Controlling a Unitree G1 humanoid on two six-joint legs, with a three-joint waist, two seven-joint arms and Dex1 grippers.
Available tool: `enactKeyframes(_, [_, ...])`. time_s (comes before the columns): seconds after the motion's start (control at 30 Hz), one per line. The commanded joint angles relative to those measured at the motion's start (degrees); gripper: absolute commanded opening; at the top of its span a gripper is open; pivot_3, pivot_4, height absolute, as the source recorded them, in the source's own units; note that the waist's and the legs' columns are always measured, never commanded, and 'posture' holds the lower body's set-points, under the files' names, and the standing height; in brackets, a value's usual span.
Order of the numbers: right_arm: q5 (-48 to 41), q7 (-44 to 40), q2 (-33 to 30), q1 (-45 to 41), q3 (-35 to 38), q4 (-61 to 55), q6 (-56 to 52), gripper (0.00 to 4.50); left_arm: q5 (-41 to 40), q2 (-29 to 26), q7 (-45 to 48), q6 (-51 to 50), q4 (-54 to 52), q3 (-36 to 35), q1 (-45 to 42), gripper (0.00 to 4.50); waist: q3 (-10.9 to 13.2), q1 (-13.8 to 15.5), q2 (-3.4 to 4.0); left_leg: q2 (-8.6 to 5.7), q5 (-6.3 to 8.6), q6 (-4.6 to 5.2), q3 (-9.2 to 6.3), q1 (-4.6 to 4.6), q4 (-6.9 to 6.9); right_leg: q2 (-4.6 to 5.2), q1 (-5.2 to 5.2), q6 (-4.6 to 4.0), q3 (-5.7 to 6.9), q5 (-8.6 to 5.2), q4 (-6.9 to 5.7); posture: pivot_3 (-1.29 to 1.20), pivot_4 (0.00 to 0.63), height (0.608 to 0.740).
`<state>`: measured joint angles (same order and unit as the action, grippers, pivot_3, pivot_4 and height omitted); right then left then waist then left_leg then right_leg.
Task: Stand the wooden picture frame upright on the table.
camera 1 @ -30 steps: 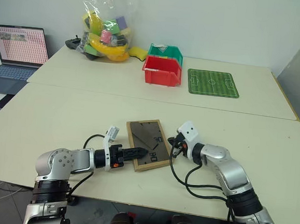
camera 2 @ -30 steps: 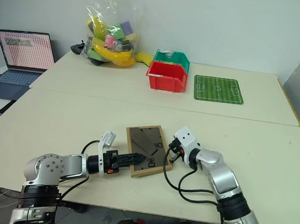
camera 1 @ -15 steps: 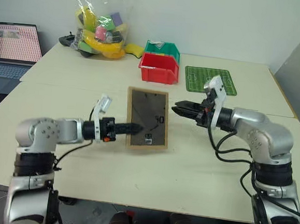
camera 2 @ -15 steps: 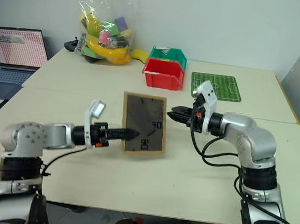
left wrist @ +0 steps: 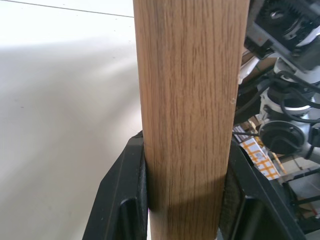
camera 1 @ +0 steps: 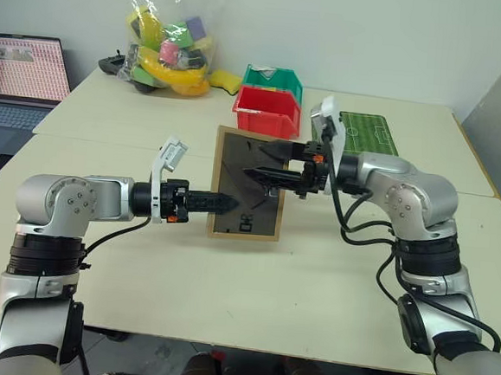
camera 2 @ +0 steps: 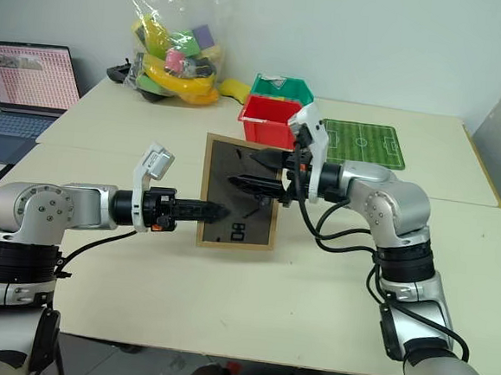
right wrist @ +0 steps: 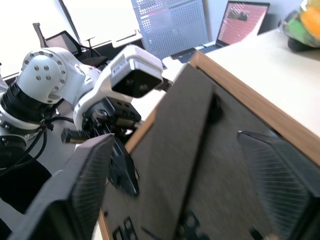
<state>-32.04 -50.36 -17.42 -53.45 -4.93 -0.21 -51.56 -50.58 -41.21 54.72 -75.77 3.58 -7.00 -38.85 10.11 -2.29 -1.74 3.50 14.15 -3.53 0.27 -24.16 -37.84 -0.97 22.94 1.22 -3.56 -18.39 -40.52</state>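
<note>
The frame [camera 1: 248, 185] is held upright, its dark back toward the camera, above the table [camera 1: 313, 279] well back from the front edge. The left gripper [camera 1: 223, 204] clamps its left side rail. The right gripper [camera 1: 259, 159], fingers spread, reaches across the backing.

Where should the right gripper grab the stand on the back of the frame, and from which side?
Take the fold-out stand near its free lower end, coming from the robot's right. The frame is held upright by the left gripper at its left edge, with the dark back toward the camera, where the open right gripper hovers.
</note>
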Motion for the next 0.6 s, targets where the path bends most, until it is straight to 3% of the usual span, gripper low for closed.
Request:
enactKeyframes(0.03, [-1.17, -0.12, 1.98, -0.40, -2.08, -3.02, 0.37, 4.44, -1.37, -0.13, 2.17, 1.64, -1.56, -0.83, -0.98, 1.29, 0.00, 0.01, 0.00, 0.00, -0.01, 0.00, 0.03, -0.23, -0.10, 0.01, 0.31, 0.00, -0.04, 0.00, -0.24, 0.00, 0.150, 0.740])
enactKeyframes(0.13, [-5.58, -1.82, 1.84, 1.29, -1.56, -7.31, -3.20, 4.44, -1.63, 0.00, 1.81, 1.30, -1.88, -1.12, -0.53, 1.29, 0.00, 0.15, 0.00, 0.02, -0.02, 0.00, 0.01, -0.30, -0.12, 0.04, 0.40, 0.00, -0.03, 0.00, -0.31, 0.00, 0.150, 0.740])
enactKeyframes(0.47, [-18.46, -5.70, -9.26, 6.30, 5.93, -15.01, -13.33, 4.44, -3.87, -0.48, 2.19, -1.63, -2.81, -2.11, 1.34, 1.29, 0.01, 0.41, 0.00, -0.02, -0.02, 0.02, 0.00, -0.30, -0.13, 0.03, 0.39, -0.01, -0.01, 0.00, -0.31, 0.00, 0.150, 0.740])
enactKeyframes(0.5, [-16.78, -4.83, -10.48, 7.21, 6.27, -15.42, -11.69, 4.44, -4.38, -0.18, 1.86, -2.41, -2.69, -2.55, 1.44, 1.29, 0.01, 0.40, 0.00, -0.03, -0.02, 0.03, 0.01, -0.30, -0.12, 0.02, 0.39, 0.00, -0.01, 0.00, -0.31, 0.00, 0.150, 0.740])
enactKeyframes(0.57, [-5.21, -3.72, -15.51, 12.68, 4.90, -17.41, 2.45, 4.44, -7.28, 1.20, 0.53, -5.93, -2.18, -4.84, 1.72, 1.29, 0.01, 0.40, -0.01, -0.01, -0.02, 0.03, 0.00, -0.30, -0.12, 0.00, 0.39, 0.00, -0.01, -0.01, -0.29, 0.00, 0.150, 0.740])
enactKeyframes(0.6, [3.04, -3.69, -18.12, 16.41, 3.49, -17.82, 14.44, 4.44, -8.53, 1.76, -0.27, -7.90, -2.06, -5.82, 1.89, 1.29, 0.01, 0.47, -0.03, -0.03, -0.02, 0.03, -0.01, -0.31, -0.11, -0.01, 0.39, 0.00, -0.01, -0.01, -0.27, 0.00, 0.150, 0.740])
